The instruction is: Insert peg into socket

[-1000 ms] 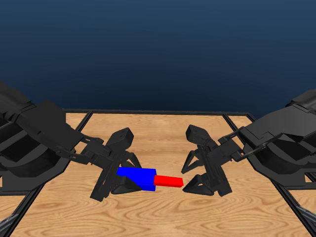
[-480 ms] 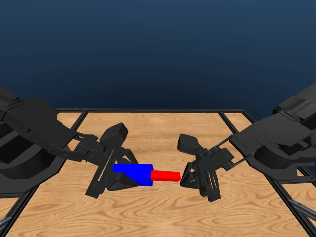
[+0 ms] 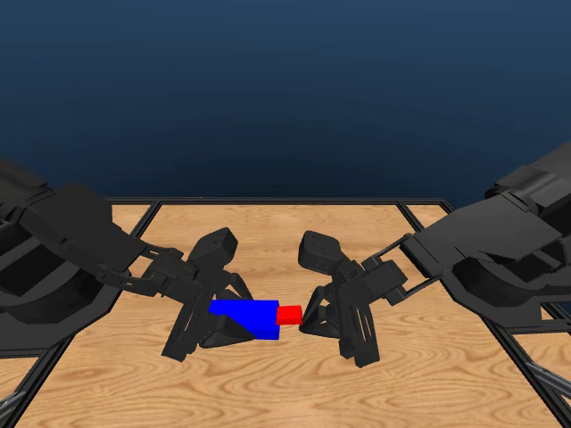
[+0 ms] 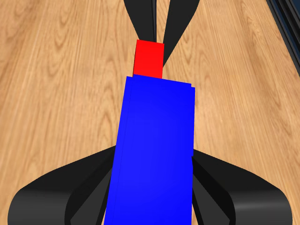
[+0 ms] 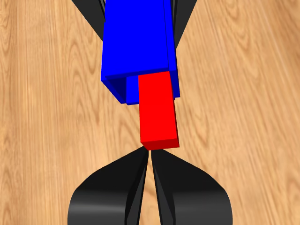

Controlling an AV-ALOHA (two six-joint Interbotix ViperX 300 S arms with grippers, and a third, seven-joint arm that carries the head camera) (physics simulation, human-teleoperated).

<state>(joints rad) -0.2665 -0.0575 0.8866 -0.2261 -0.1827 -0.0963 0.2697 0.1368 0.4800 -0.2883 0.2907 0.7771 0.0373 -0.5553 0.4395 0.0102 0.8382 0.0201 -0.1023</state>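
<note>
peg (image 3: 288, 314) mostly hidden in socket (image 3: 244, 317) | left fingers (image 4: 220, 187) clamp socket | right fingers (image 5: 112, 187) together behind peg

— What holds everything up?
— A wooden table (image 3: 268, 392) with light brown grain; a thin black frame (image 3: 277, 202) runs along its far edge.
— Does anything lie flat on the table?
— I cannot see anything resting right on the wood.
</note>
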